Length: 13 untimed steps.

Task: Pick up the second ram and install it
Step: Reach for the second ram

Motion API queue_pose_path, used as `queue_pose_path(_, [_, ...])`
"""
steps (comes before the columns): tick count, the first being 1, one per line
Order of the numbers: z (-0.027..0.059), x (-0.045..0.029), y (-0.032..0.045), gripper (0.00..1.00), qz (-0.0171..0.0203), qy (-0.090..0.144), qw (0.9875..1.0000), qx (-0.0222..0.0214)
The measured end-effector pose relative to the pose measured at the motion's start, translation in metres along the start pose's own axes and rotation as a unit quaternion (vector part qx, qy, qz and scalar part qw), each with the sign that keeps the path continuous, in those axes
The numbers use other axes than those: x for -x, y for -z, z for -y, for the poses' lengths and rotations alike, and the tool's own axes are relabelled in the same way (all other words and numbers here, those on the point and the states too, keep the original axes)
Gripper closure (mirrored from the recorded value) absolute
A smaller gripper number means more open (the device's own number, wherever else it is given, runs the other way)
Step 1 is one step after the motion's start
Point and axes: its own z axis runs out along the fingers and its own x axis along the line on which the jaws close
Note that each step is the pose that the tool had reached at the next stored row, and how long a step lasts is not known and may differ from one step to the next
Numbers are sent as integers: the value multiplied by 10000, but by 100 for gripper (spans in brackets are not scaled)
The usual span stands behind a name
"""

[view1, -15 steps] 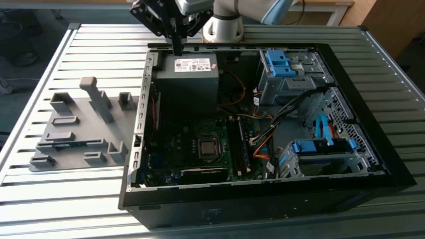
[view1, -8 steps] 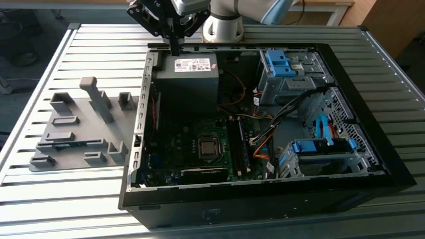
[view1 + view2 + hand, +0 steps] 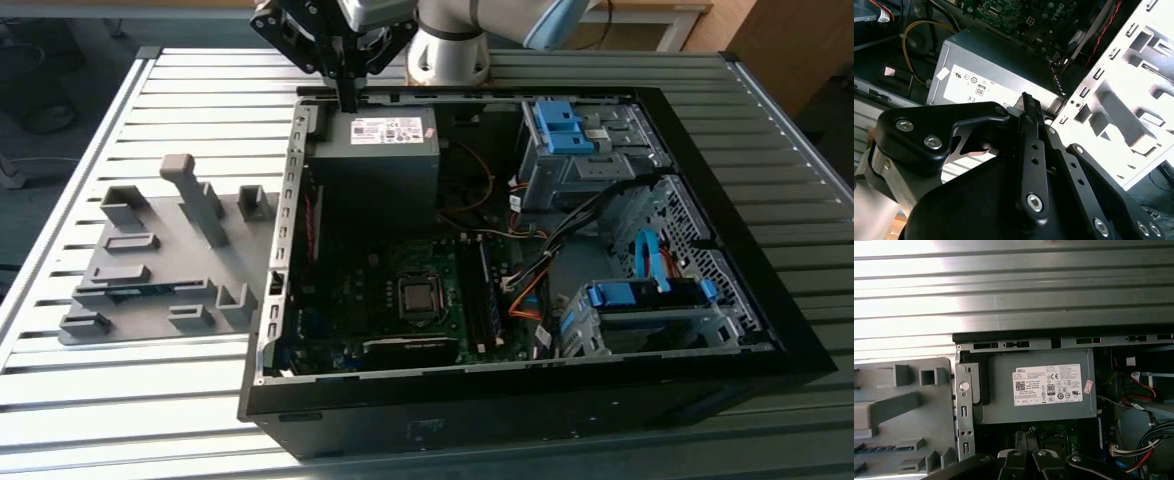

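where the holder (image 3: 158, 228) cradles it, second ram (image 3: 134, 291) seemingly lies across exterior view

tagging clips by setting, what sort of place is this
Probably a robotics lab bench: an open computer case lies on a slotted metal table beside a grey holder fixture, with a robot arm nearby.

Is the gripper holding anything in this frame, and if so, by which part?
Apparently nothing: the gripper hangs bare over the power supply, while a dark stick, likely the second ram, lies in the grey holder.
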Motion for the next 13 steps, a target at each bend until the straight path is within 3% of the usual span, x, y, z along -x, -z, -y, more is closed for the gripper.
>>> queue_pose_path(13, [2, -27, -4, 89, -2, 0, 10000, 0])
